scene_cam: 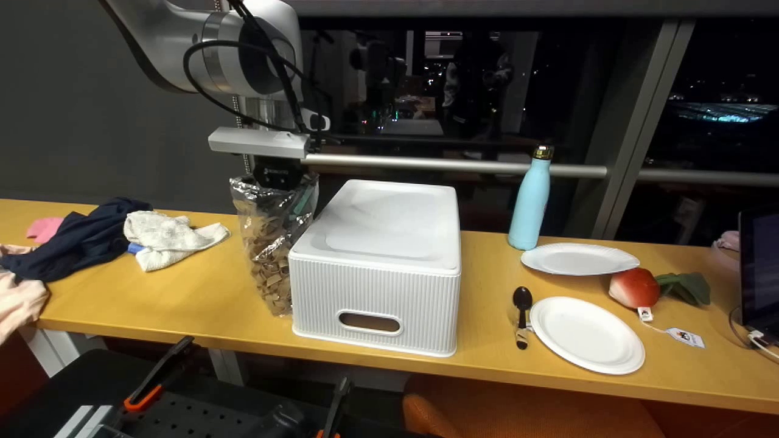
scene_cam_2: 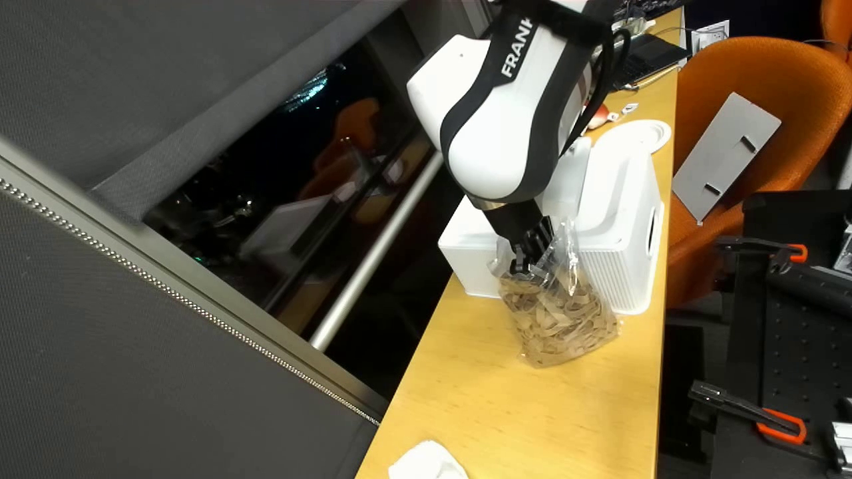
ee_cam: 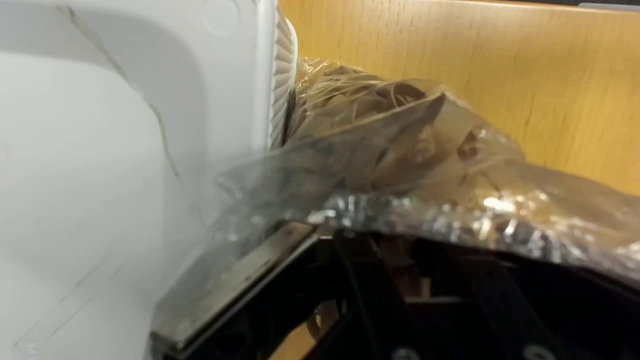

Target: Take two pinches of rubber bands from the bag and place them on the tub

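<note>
The claw [scene_cam_2: 530,263] points down into the mouth of the clear plastic bag [scene_cam: 258,225], whose crinkled film rises around it. Its fingers are slightly spread, but I cannot tell whether they are closing or pinching anything: the film and blur hide their tips. Below the claw, the tan rubber bands [scene_cam_2: 566,326] fill the bag in a tangled heap. The bag stands tilted on the table [scene_cam: 182,304]. Just beside the claw is the white tub [scene_cam: 377,289].

Well apart from the claw, on the side away from the tub, lie a white cloth [scene_cam: 170,240] and, farther out, a dark blue cloth [scene_cam: 85,237]. Past the tub from the claw are a light blue bottle [scene_cam: 530,204], a black spoon [scene_cam: 521,301] and two white plates [scene_cam: 587,334] [scene_cam: 578,258]. Farther still from the claw are a red-and-white radish [scene_cam: 634,288] and a laptop [scene_cam: 761,267].
</note>
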`<action>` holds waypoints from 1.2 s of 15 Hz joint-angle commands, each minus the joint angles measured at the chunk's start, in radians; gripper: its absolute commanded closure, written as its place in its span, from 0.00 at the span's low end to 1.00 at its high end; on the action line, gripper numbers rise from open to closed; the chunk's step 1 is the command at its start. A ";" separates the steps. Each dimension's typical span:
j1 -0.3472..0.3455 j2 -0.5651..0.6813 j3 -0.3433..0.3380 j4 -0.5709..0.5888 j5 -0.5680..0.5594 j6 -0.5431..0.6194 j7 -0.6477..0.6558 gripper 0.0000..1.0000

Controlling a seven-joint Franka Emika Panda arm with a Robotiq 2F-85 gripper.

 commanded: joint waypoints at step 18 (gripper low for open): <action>0.036 -0.323 0.003 -0.095 -0.137 -0.217 0.272 0.99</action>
